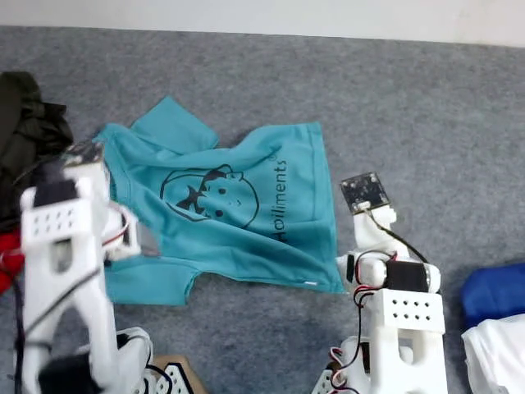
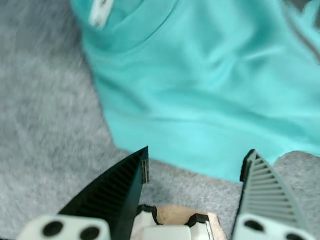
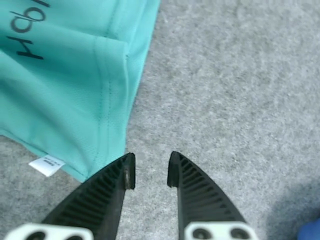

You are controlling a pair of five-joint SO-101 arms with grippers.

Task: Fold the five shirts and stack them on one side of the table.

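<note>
On the gray surface, a teal T-shirt (image 1: 238, 213) is spread unfolded, both jaws released and empty; its edges are likely to be grasped next.

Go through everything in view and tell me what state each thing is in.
teal shirt: unfolded, spread print up, rumpled.
left gripper: open, empty, over the shirt's edge.
right gripper: open, empty, beside the shirt's hem corner.
dark clothes: bunched in a heap.
blue cloth: cannot tell if folded.
</note>
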